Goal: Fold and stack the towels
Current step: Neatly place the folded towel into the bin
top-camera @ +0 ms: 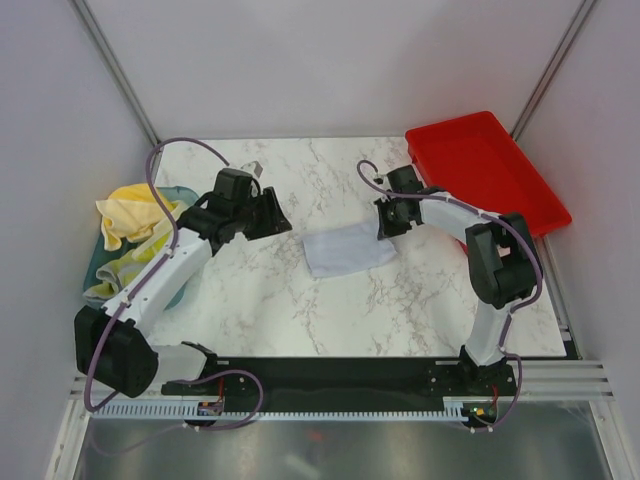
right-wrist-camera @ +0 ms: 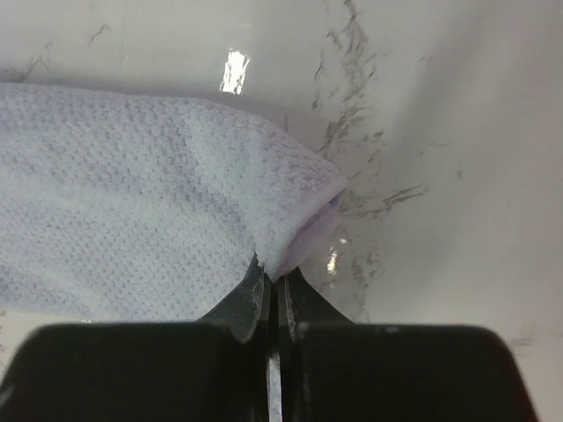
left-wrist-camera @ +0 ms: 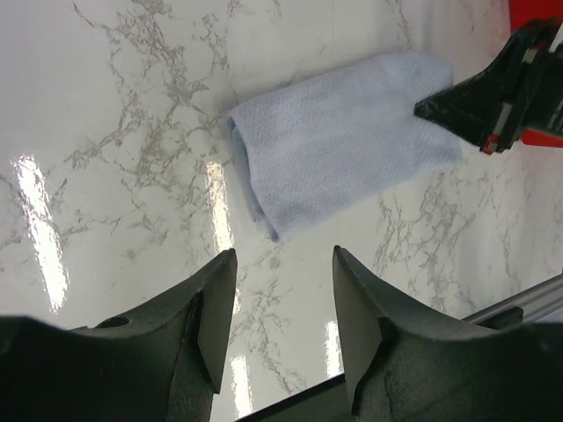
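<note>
Overhead first. The folded pale-blue towel (top-camera: 345, 250) lies near the middle of the desk (top-camera: 300, 320). My right gripper (top-camera: 384, 222) pinches its right-hand end. My left gripper (top-camera: 276, 214) hangs just off its left end without touching it. The basket (top-camera: 186, 194) of yellow towels (top-camera: 125, 215) sits at the left edge, and the red tray (top-camera: 485, 170) sits at the far right corner, close behind my right arm.

- Room: bare marble is open toward the near edge and toward the far edge.
- Room: the right side is tight, so a wide swing there could clip the tray's rim.

Left wrist view. My left fingers (left-wrist-camera: 215, 316) stand wide apart with nothing between them. The towel (left-wrist-camera: 343, 167) lies ahead on the marble, and the right gripper (left-wrist-camera: 422, 110) bites its far end.

- Risk: if both grippers close in on this short bundle, they could collide.

Right wrist view. The jaws are clamped nearly together on one folded corner of the towel (right-wrist-camera: 132, 220), and only a thin tip of cloth sits between them.

- Risk: lifting by this corner alone may let the cloth slip out or let the layers fall open.
- Risk: dragging it across the marble could peel the fold back.
- Advice: support the free left end before any lift.
</note>
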`<state>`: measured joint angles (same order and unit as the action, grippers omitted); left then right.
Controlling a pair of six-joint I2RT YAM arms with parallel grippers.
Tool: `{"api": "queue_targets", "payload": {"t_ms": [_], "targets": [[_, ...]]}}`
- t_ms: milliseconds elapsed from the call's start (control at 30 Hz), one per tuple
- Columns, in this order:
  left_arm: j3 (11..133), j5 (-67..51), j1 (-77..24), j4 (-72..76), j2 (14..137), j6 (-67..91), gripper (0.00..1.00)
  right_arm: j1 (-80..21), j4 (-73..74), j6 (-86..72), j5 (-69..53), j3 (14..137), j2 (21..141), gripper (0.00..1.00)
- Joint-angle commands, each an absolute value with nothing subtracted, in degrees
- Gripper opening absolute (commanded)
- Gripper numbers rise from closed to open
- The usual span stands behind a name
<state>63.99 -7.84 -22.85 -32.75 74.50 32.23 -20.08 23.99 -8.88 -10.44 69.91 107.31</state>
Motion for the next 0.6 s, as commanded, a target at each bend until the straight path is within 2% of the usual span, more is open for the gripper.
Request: {"api": "queue_targets", "payload": {"t_ms": [0, 133, 300, 400, 433, 500, 533, 567], "targets": [[63.37, -9.49, -22.68, -34.89, 72.51, 28.04, 0.56, -18.73, 31.54, -2.91, -4.48, 78.12, 107.93, 0.0], [62.32, -7.65, -22.59, -34.81, 72.86, 26.37, 0.56, -16.79, 33.13, -2.19, -9.57, 81.73, 110.47, 0.0], [60.65, -12.73, -22.59, -30.52, 76.37, 30.05, 0.54, -16.35, 30.86, -4.65, -14.06, 80.78, 113.29, 0.11], [59.15, -18.27, -22.85, -21.82, 81.55, 33.74, 0.45, -16.08, 28.83, -5.1, -14.94, 80.24, 113.99, 0.16], [59.85, -21.76, -22.94, -19.8, 83.56, 33.84, 0.39, -15.91, 28.74, -5.27, -15.12, 80.51, 114.52, 0.19], [62.12, -22.76, -23.55, -15.04, 89.19, 34.01, 0.36, -15.21, 28.83, -5.45, -16.16, 81.21, 114.96, 0.26], [63.1, -23.63, -23.73, -13.81, 91.04, 33.75, 0.31, -14.94, 28.83, -5.97, -17.48, 81.21, 114.79, 0.3], [64.15, -23.9, -23.9, -13.1, 92.71, 33.23, 0.29, -14.51, 28.83, -6.24, -18.1, 81.04, 114.44, 0.39]]}}
